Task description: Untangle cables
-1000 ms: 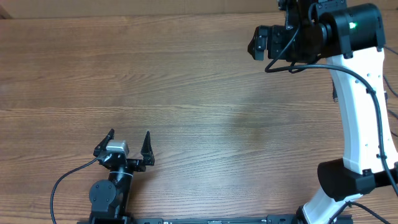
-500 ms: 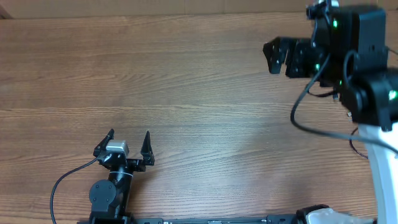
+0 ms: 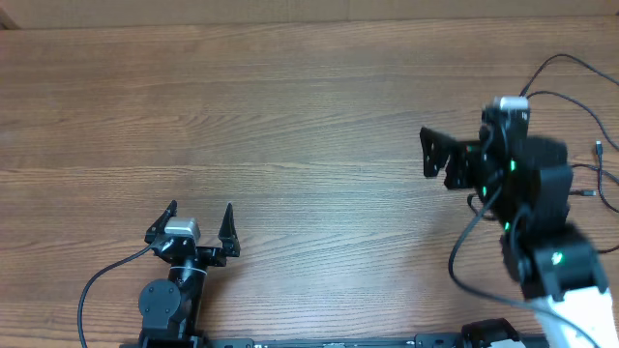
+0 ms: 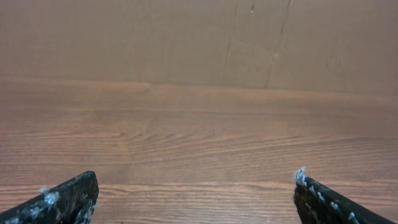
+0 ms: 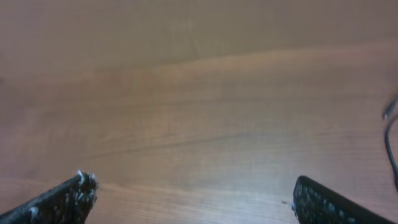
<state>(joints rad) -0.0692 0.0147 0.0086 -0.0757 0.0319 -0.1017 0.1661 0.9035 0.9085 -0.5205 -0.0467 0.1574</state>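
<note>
Thin black cables with small plug ends (image 3: 597,148) lie loose on the brown wood-grain table (image 3: 290,116), to the right of the black two-finger right gripper (image 3: 428,155), behind its arm and running off the picture's edge; the right wrist view catches one strand at its right margin. What has just changed: the right gripper has drawn back from the far side of the table toward its own base; the arm that covered the cords a second ago has folded clear, so they now show. Its jaws stand wide apart with nothing between them; it points away from the cables, so I judge no strand is being worked at present. The black left gripper (image 3: 201,208), well to the left of the right gripper, has not moved; its jaws gape wide too, empty.
</note>
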